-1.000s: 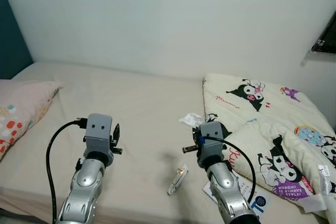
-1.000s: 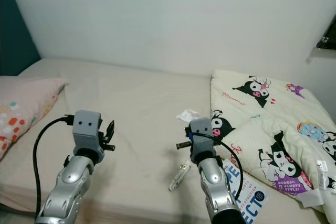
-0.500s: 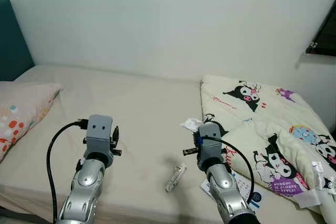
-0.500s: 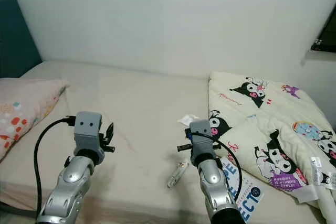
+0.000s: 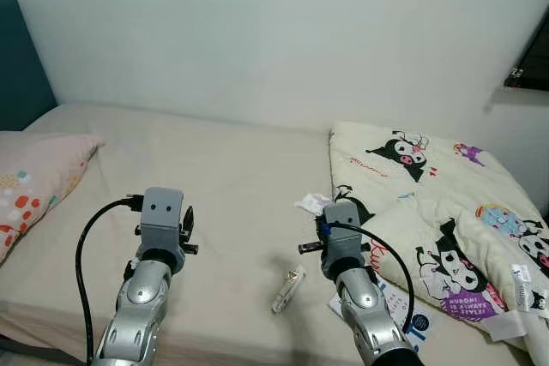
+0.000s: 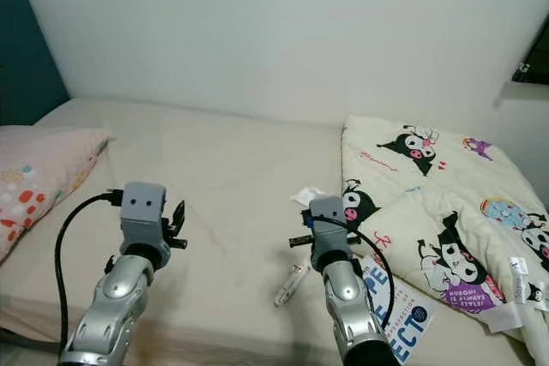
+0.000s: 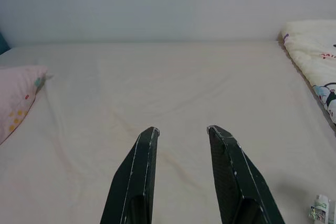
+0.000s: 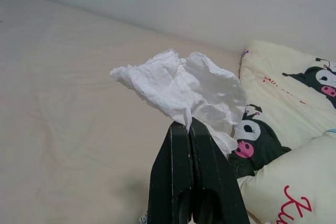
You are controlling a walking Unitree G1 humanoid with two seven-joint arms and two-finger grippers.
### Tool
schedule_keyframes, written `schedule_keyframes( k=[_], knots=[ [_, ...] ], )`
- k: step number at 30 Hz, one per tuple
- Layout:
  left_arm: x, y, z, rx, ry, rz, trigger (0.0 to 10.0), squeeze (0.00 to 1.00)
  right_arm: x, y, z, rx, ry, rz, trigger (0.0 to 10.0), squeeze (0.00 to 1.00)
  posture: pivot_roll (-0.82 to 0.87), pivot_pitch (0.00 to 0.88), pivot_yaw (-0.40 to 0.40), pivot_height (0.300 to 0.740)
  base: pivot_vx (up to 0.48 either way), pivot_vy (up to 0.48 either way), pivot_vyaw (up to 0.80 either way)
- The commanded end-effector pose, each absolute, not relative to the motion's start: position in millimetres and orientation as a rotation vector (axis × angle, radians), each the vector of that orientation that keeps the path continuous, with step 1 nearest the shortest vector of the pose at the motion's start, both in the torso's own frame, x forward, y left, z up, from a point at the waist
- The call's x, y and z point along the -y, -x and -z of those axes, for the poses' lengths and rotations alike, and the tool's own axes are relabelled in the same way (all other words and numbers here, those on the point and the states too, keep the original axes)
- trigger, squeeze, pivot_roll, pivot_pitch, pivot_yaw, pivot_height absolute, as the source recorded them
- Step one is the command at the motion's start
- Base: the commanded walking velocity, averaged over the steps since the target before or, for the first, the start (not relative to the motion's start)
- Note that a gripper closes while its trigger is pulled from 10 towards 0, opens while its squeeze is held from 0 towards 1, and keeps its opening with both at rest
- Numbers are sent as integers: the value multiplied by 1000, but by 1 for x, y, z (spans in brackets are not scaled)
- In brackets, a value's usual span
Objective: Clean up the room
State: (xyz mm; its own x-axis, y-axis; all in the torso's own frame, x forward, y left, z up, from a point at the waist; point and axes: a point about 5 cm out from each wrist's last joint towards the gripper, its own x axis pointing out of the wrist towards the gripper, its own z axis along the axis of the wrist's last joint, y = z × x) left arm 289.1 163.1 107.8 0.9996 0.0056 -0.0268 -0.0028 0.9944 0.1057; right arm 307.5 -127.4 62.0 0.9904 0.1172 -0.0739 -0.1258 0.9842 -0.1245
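A crumpled white tissue (image 8: 184, 87) hangs from the tips of my right gripper (image 8: 189, 123), which is shut on it, high over the bed near the blanket's edge. The tissue (image 5: 310, 204) also shows just beyond that wrist in the left eye view. My left gripper (image 7: 181, 129) is open with nothing between its fingers, held over the bare beige sheet (image 7: 157, 87). A small white tube (image 5: 287, 289) lies on the sheet between my two arms. A blue and white book (image 6: 399, 310) lies at the bed's near edge under my right arm.
A cream blanket (image 5: 446, 203) with black cartoon figures is bunched on the bed's right side. A pink dotted pillow (image 5: 34, 177) lies at the left, by a teal headboard (image 5: 21, 57). A white wall runs behind the bed.
The camera has shifted a little. Both arms keep their pose, and the tissue stays in the right gripper.
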Motion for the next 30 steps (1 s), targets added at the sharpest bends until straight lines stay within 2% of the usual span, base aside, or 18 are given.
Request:
schedule_keyframes(
  k=[1, 3, 30],
  knots=[
    [-162, -291, -105, -51, -110, -4, 10000, 0, 130, -308, -60, -82, 135, -110, 10000, 0, 71, 0, -92, 740, 0, 0, 0],
    [-163, -291, -105, -50, -112, -3, 10000, 0, 130, -308, -61, -74, 133, -110, 10000, 0, 71, 0, -92, 740, 0, 0, 0],
    [-161, -292, -105, -51, -103, -7, 10000, 0, 129, -310, -64, -65, 153, -128, 10000, 0, 69, 0, -103, 740, 0, 0, 800]
  ],
)
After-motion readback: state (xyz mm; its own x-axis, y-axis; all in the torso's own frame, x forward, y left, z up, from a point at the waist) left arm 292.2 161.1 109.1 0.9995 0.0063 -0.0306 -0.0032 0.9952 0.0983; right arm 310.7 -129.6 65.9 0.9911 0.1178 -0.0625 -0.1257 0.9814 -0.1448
